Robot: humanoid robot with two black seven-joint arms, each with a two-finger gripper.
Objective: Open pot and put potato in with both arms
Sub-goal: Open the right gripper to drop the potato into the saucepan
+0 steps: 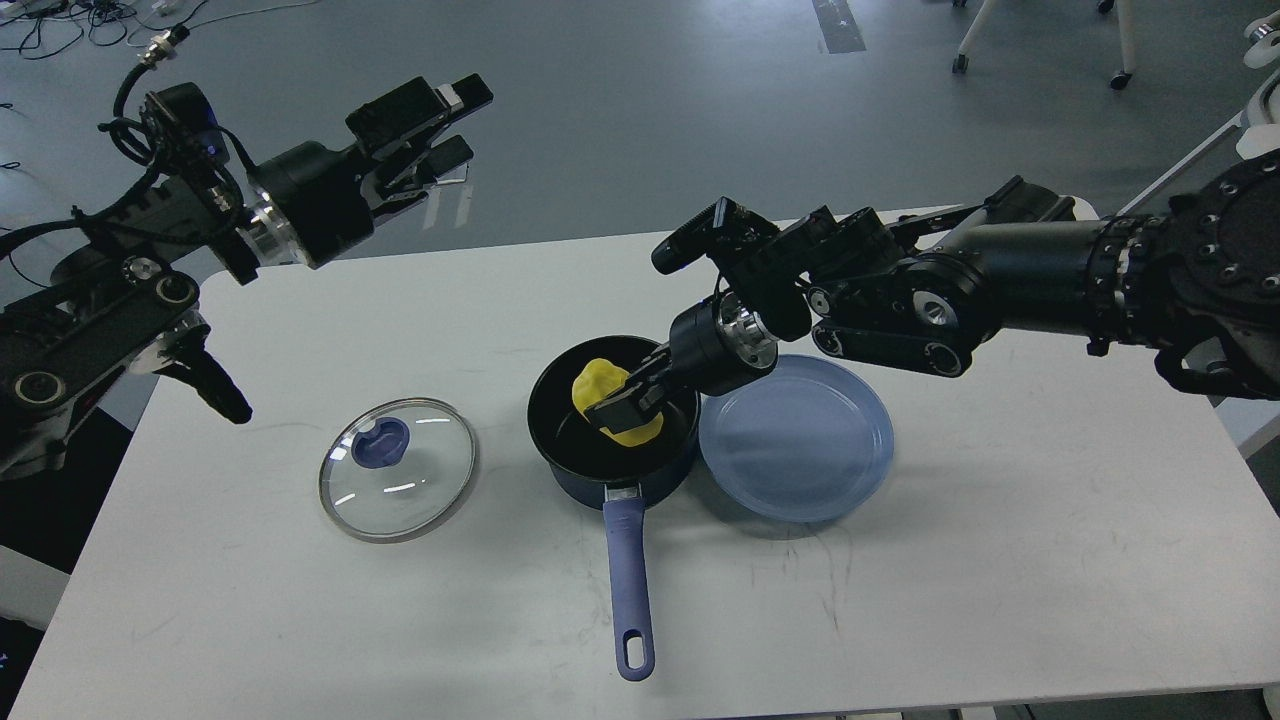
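Black and cable-wrapped, the right arm (pixel 1000 290) is reaching in from the right edge, bending down at the wrist so that its right gripper (pixel 628 402) is dipping into the open saucepan (pixel 612 420). Its fingers are clamping the yellow potato (pixel 600 385), which is sitting inside the black interior. The left arm (pixel 150 260) is hanging raised over the table's (pixel 1000 560) far left corner, its left gripper (pixel 440 125) spread apart and holding nothing. Lying flat left of the pan is the glass lid (pixel 398 468), apart from it. The blue plate (pixel 796 438) is touching the pan's right side, under the right wrist. The pan's periwinkle handle (pixel 629 585) is pointing toward the near edge.
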